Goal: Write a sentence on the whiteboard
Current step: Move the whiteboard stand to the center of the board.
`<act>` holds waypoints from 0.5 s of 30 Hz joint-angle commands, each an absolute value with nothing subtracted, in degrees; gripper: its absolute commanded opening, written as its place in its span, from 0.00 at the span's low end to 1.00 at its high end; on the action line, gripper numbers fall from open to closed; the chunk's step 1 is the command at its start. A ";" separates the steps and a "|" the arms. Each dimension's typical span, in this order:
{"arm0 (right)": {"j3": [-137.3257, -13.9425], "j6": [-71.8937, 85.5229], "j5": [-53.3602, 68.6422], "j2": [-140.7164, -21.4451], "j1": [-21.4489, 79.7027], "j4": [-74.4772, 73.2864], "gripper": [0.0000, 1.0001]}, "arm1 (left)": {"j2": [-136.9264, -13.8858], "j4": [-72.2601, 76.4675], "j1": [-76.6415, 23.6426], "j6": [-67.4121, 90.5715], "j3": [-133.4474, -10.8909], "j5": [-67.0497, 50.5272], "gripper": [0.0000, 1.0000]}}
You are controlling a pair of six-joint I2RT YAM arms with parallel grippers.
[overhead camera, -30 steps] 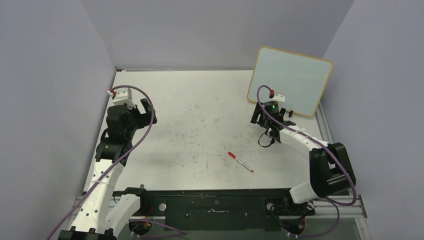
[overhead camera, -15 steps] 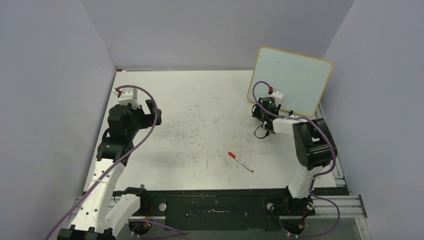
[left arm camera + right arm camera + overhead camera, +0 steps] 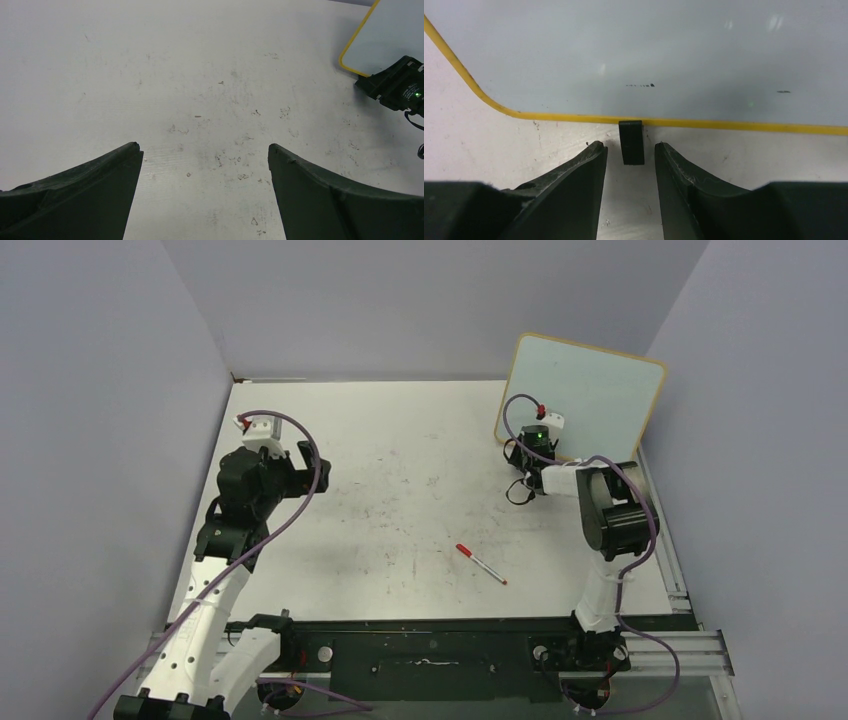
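We see a thin red marker pen lying flat and slanted on the scuffed white bench, toward its near right part; plain pale lilac walls enclose the bench.

Just ahead of the dull, dark green-black right gripper, the whiteboard is pale bluish-white with a yellow edge and a few tiny dark specks. Its clip foot is black. Beneath the equally dark left gripper, the table is white, mottled with grey scuffs. Behind the right gripper, a marker is red and white.
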State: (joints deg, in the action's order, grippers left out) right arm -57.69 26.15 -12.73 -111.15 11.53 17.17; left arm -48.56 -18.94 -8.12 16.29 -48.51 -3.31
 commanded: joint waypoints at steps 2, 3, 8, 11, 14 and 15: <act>-61.83 25.55 -13.41 -114.30 11.05 18.68 0.39 | -48.60 -14.96 -8.59 15.82 -48.49 -4.61 0.96; -62.21 25.64 -13.50 -114.73 11.09 18.43 0.38 | -48.60 -14.94 -8.65 15.82 -48.51 -4.58 0.96; -63.45 26.91 -14.74 -116.08 11.07 16.99 0.32 | -48.77 -15.03 -8.79 15.82 -48.52 -4.49 0.96; -63.49 27.22 -15.21 -116.28 11.12 16.56 0.29 | -48.91 -15.03 -8.88 15.90 -48.60 -4.56 0.96; -63.45 26.90 -16.08 -116.13 11.39 16.15 0.27 | -49.04 -15.03 -9.04 15.91 -48.60 -4.74 0.96; -63.50 26.70 -16.64 -116.10 11.52 15.97 0.26 | -49.09 -14.95 -9.00 15.91 -48.60 -4.75 0.96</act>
